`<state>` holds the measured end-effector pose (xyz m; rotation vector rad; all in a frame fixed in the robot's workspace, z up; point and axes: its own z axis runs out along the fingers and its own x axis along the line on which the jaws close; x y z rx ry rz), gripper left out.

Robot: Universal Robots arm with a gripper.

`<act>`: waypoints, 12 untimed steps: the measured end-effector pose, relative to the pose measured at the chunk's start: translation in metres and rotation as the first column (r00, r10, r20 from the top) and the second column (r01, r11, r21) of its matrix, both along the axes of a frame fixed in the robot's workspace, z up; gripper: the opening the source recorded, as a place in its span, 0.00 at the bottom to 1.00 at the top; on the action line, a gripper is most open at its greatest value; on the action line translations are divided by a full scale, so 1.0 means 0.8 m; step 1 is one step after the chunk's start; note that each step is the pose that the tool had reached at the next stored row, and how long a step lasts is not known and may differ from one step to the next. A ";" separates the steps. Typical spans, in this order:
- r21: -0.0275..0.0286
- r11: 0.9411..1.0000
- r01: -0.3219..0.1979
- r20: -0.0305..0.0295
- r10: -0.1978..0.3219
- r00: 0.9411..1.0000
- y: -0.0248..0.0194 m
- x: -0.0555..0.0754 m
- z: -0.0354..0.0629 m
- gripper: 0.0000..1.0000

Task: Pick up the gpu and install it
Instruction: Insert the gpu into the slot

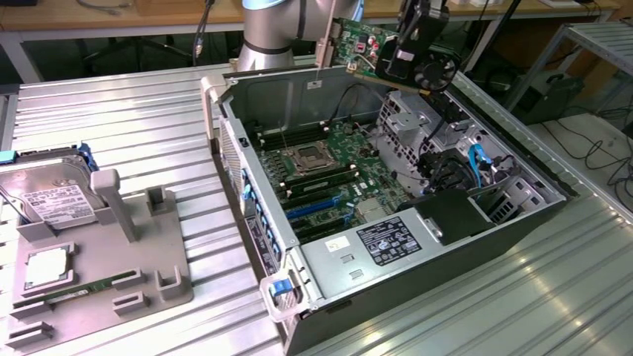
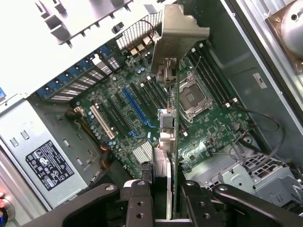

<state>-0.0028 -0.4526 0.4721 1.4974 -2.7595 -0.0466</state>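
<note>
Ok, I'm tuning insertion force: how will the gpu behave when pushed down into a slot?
Probably stiff: the gpu stands straight, edge-on, between the fingers. Likely fragile: its green board with small parts is bare. The bracket at its far end may lever it askew if pushed off-centre.
</note>
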 end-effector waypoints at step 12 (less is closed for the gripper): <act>0.000 0.996 -0.085 0.000 0.085 0.996 0.0000 0.000 0.000 0.28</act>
